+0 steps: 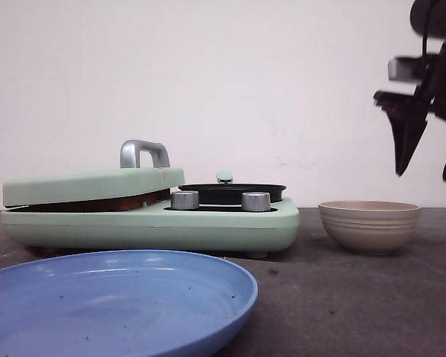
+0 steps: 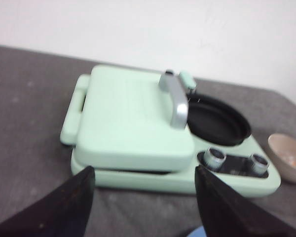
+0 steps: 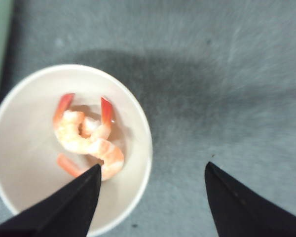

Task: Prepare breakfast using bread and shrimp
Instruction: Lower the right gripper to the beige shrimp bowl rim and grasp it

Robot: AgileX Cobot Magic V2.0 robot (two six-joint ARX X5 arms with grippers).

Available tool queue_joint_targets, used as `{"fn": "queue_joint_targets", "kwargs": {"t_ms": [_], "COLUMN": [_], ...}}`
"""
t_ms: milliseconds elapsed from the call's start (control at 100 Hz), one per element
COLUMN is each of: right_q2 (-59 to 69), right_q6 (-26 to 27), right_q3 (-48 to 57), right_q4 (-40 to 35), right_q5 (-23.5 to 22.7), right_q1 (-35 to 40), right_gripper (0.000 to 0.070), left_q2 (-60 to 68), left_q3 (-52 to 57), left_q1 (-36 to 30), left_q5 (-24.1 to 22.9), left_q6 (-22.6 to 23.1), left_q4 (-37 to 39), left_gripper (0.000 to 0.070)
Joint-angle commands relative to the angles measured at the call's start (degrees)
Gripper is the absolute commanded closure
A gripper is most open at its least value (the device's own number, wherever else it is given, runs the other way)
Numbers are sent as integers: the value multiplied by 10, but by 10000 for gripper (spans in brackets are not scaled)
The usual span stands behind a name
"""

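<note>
Two pink shrimp lie in a beige bowl, which stands right of the cooker in the front view. My right gripper hangs open high above the bowl's right rim, holding nothing. The mint-green breakfast maker has its lid down, with a silver handle on top. A thin brown strip shows in the gap under the lid; I cannot tell whether it is the bread. My left gripper is open and empty, in front of the cooker.
A round black pan sits on the cooker's right half, behind two silver knobs. A large empty blue plate lies at the front left. The tabletop is dark grey, with a white wall behind.
</note>
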Motion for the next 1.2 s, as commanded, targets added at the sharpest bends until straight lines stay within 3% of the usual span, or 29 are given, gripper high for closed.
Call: {"fn": "queue_joint_targets", "kwargs": {"t_ms": [0,1190], "right_q2": [21,122], "right_q6": [-2,-1], "right_q3": [12,12], "right_q4": [5,62], "right_q5": [-5,-15], "right_q1": [-3,-4], "right_gripper": [289,290], "left_q2": [1,71], "left_q3": [6,6], "left_q1": [-2,-2], "left_q5": [0,1], "left_q6": [0,4], "left_q4": [13,43], "left_gripper": [363,362]}}
